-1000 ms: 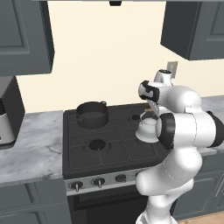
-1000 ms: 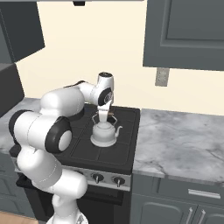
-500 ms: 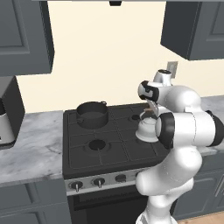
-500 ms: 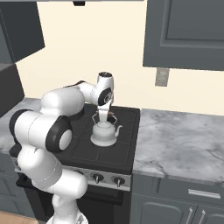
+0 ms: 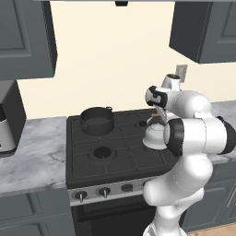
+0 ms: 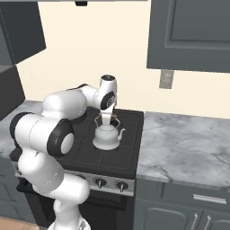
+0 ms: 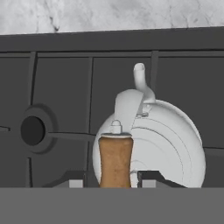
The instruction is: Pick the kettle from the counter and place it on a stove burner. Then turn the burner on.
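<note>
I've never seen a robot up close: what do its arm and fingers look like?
The arm is a chain of fat, glossy white rounded segments joined by dark bands. The gripper ends in two small pale fingers. No cables or markings are visible.

The kettle [image 6: 107,137] is small, round and shiny white, with a short spout, a little knob on its lid and a brown wooden handle [image 7: 115,161] that arches over the top. It stands upright on the black grates of the stove, on the right side near the front, over a stove burner. Another stove burner [image 5: 101,153] is a round black ring under the grates. The table [image 6: 188,150] is grey-white marble and lies beside the stove.
</note>
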### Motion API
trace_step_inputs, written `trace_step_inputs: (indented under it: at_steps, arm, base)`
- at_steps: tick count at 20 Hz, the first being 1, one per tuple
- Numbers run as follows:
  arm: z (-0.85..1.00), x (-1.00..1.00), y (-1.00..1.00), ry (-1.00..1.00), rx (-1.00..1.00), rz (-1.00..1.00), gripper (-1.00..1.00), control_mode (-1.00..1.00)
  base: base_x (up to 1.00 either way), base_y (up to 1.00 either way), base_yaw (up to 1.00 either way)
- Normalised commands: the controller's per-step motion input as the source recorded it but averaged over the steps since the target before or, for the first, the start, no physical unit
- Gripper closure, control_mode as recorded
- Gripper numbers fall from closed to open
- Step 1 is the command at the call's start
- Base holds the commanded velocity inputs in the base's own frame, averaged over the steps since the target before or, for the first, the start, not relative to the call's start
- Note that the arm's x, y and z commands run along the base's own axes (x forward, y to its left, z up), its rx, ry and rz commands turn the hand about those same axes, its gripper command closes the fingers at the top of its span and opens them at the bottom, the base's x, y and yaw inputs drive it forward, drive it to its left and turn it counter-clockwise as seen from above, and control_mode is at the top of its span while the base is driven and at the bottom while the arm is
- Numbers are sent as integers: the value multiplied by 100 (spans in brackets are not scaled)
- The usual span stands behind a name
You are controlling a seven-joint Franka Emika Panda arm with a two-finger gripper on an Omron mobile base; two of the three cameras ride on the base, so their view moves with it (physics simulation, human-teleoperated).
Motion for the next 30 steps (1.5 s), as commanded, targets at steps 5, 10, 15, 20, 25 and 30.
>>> trace_step_inputs:
  at_steps: [5,10,15,20,25,30]
  arm:
    - [-2,0,0,-2,0,0,-100,-100]
    - [0,0,0,0,0,0,-100,-100]
    - [0,0,-3,0,0,0,-100,-100]
    - [0,0,-3,0,0,0,-100,-100]
    - [5,0,-2,0,0,0,-100,-100]
    - [36,-7,0,0,0,1,-100,-100]
  base:
    - [0,0,0]
    - [0,0,0]
    - [0,0,0]
    - [0,0,0]
    - [0,0,0]
    - [0,0,0]
